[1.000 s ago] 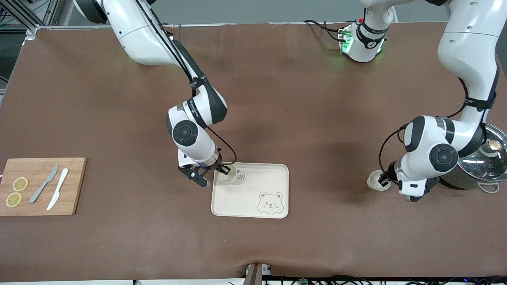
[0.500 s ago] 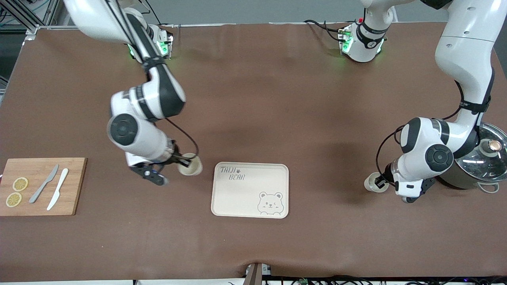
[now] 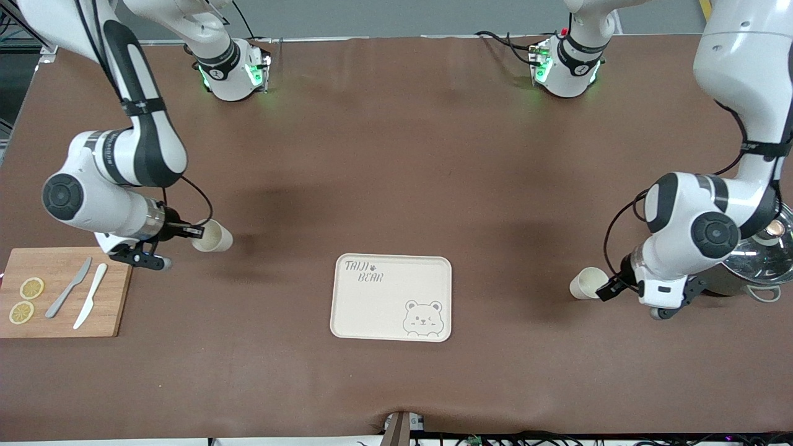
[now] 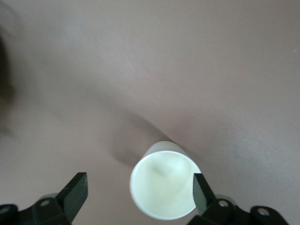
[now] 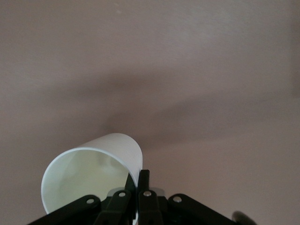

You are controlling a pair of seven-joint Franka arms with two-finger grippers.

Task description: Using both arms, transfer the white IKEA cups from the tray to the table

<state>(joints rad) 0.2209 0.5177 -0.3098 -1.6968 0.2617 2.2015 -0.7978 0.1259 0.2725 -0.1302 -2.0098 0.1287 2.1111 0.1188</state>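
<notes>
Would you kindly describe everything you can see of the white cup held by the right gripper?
The white cup is a small, plain, cream-white handleless tumbler, slightly tapered, with a round rim and a smooth matte look; it appears empty inside. It is tilted, not upright. The right gripper is shut on its rim wall, one finger inside and one outside. It is above the brown table beside the wooden cutting board, toward the right arm's end, apart from the tray.

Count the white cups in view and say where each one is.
2. One cup is pinched in the right gripper beside the cutting board; the other cup stands by the open left gripper.
</notes>
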